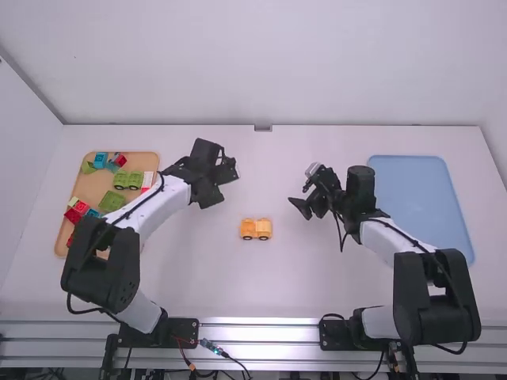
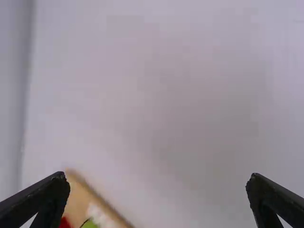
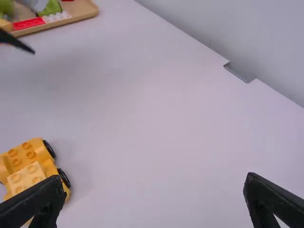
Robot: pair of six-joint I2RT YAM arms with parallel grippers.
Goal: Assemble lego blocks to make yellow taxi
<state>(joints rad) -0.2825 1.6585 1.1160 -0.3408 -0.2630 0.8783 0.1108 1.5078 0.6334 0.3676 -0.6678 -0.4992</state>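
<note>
A yellow wheeled block vehicle [image 1: 256,229] with black wheels sits on the table between the arms. In the right wrist view the yellow vehicle [image 3: 29,153] is at the lower left, a lighter yellow block [image 3: 27,178] on its studded top. My left gripper [image 1: 224,184] is beyond and left of it, above the table; its fingers are wide apart in the left wrist view, empty [image 2: 158,178]. My right gripper [image 1: 299,198], beyond and right of the vehicle, is likewise open and empty in the right wrist view [image 3: 154,178].
A wooden tray [image 1: 91,184] of red, green, blue and white pieces lies at the left, partly under the left arm. Its corner [image 2: 78,190] shows in the left wrist view. A flat blue tray [image 1: 420,198] lies at the right, beside the right arm.
</note>
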